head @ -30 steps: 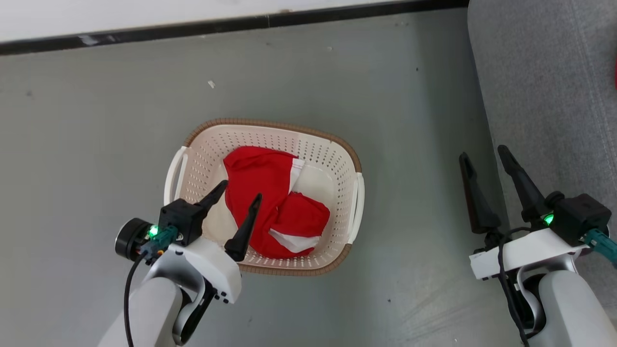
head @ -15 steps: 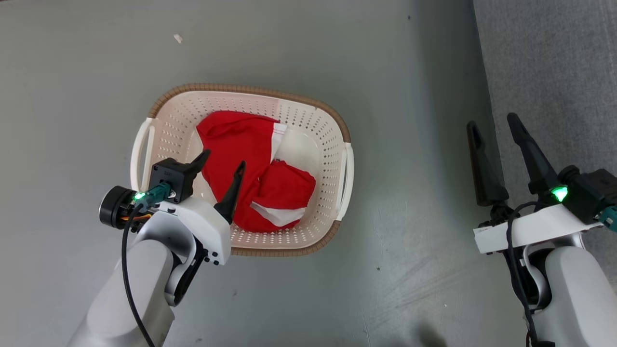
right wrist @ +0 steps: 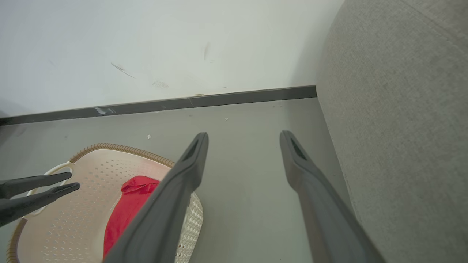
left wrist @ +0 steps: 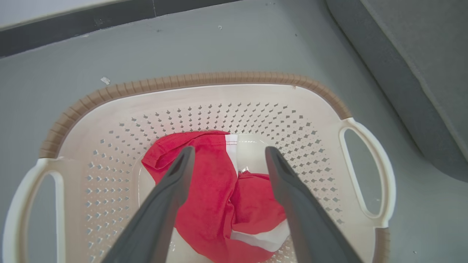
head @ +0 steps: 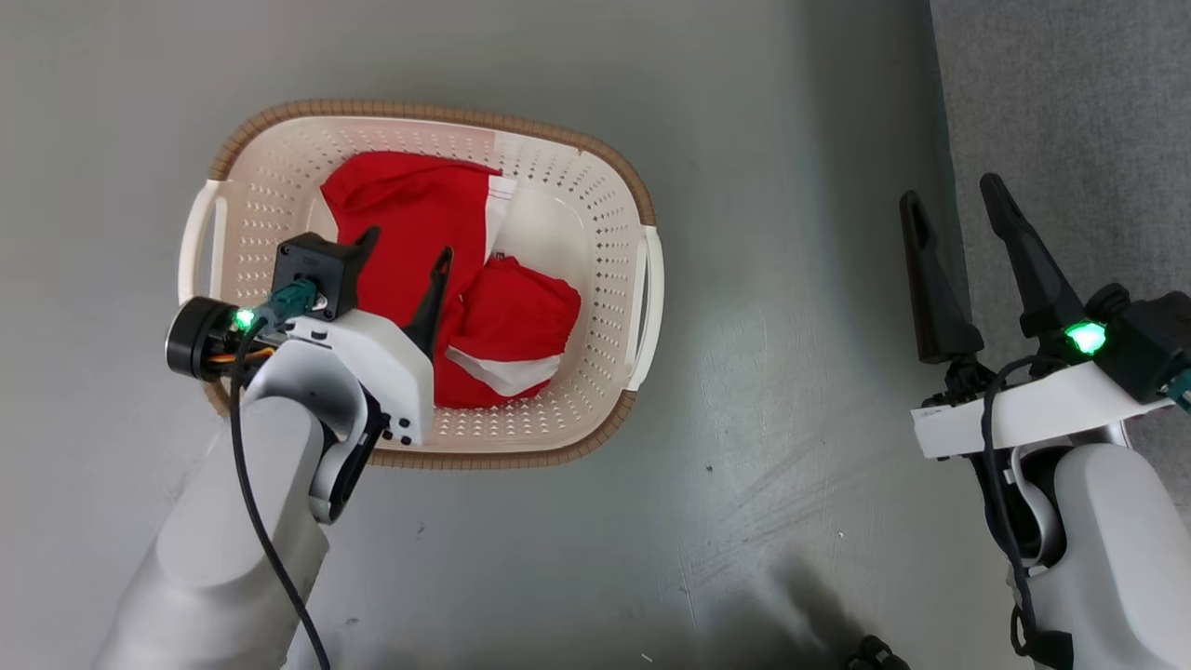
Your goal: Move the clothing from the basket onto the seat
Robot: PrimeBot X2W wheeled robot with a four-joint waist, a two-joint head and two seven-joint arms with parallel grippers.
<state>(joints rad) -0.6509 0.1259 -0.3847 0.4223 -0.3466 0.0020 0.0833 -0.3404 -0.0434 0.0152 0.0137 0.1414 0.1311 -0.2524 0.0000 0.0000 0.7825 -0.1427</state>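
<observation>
Left gripper (head: 408, 243) wide open, empty — over red clothing (head: 400, 200) in laundry basket (head: 549, 167); right gripper (head: 950, 191) open, empty — by grey sofa (head: 1070, 93).

Skirting board (right wrist: 237, 96): dark strip with one visible joint and a pale chipped patch; wall (right wrist: 164, 44): off-white, directly above the skirting board, with a thin dark scuff (right wrist: 122, 70) and a faint smudge; floor (head: 744, 419): smooth grey, meeting the skirting board's lower edge, with pale streaky scratches; white fleck (left wrist: 105, 80): on the floor, a little out from the skirting board; smaller speck (left wrist: 219, 27): just below the skirting board.
</observation>
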